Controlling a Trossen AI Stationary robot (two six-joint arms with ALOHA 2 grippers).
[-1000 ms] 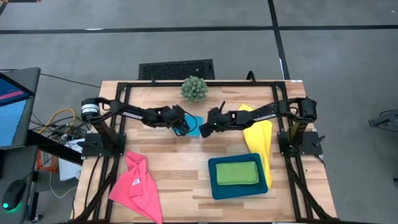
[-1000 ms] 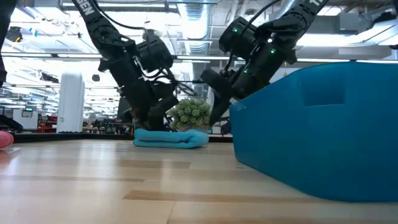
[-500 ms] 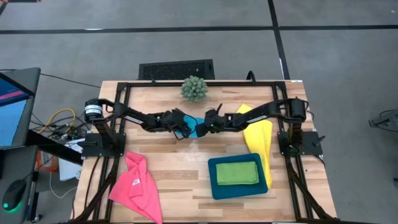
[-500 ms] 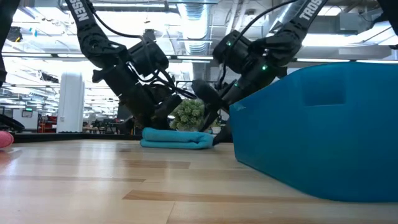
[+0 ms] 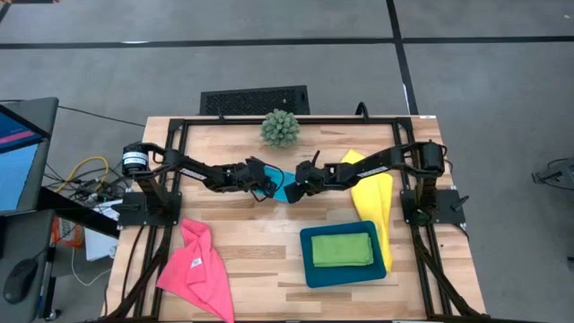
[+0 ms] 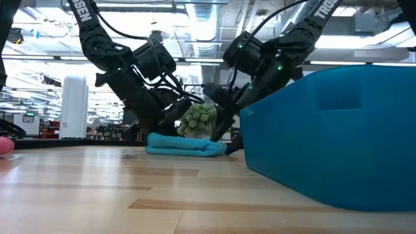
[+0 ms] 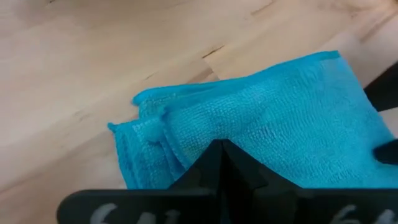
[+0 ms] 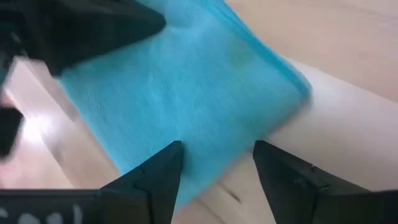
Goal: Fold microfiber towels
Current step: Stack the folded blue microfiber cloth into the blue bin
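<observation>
Green towel (image 5: 342,248) folded (in tray (image 5: 309,269)). Blue towel (image 5: 280,184) mid-fold: left gripper (image 5: 268,188) pressed together, right gripper (image 5: 292,192) spread. Pink towel (image 5: 197,266), yellow towel (image 5: 371,199) left.

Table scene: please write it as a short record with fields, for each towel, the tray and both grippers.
blue towel: folded, flat on the table, centre, between both grippers
left gripper: shut, low at the blue towel's left side
right gripper: open, low at the blue towel's right edge
green towel: folded, inside the teal tray
yellow towel: unfolded, right side, partly under the right arm
pink towel: crumpled, front left
plant: back of table
</observation>
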